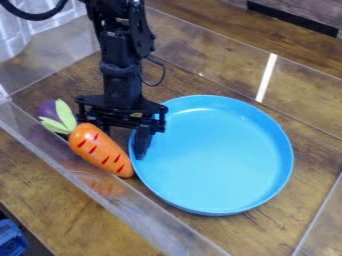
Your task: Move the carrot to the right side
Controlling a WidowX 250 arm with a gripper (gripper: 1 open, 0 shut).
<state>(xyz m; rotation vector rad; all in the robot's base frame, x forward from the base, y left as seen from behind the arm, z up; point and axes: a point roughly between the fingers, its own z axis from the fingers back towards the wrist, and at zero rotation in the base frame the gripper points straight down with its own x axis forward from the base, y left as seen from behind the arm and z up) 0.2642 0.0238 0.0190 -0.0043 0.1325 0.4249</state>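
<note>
The orange toy carrot (102, 149) with red-orange dashes and a green leafy top lies on the wooden table at the left, tip pointing to the lower right. My black gripper (118, 136) hangs just above its right side, fingers spread apart and empty; one finger (142, 140) stands over the rim of the blue plate (227, 190). A purple toy eggplant (54, 111) lies behind the carrot's leaves, partly hidden by them.
The large blue plate fills the middle and right of the clear-walled tray area. A transparent wall (40, 150) runs along the left and front. The arm's column (118, 50) rises above the gripper.
</note>
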